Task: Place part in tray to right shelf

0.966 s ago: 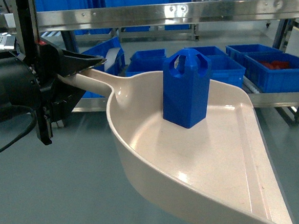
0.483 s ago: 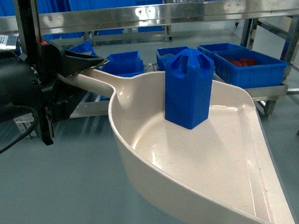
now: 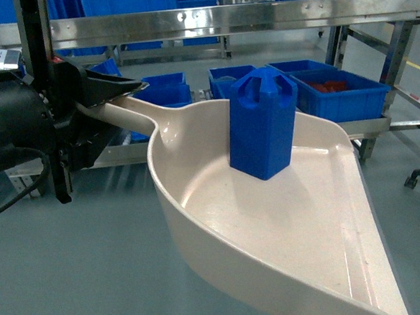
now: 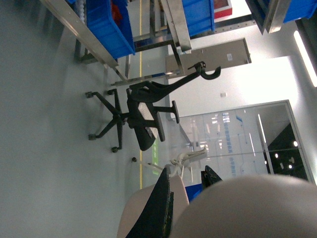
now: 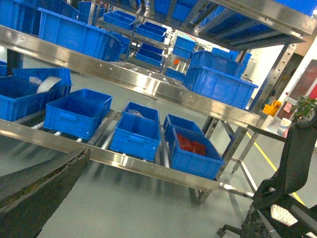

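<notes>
- While the part stands upright in the tray, the carry toward the right shelf looks to be the step in hand
- Next, I judge, the tray must travel level to the shelf, or the tall part may topple
- The left hand is clamped on the tray's handle, the scoop reaching out ahead of it
- The right hand is wide open

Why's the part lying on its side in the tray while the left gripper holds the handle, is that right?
Not quite. In the head view the part stands upright in the tray, peaked top up. The rest holds: the left gripper is shut on the tray's handle.
</notes>
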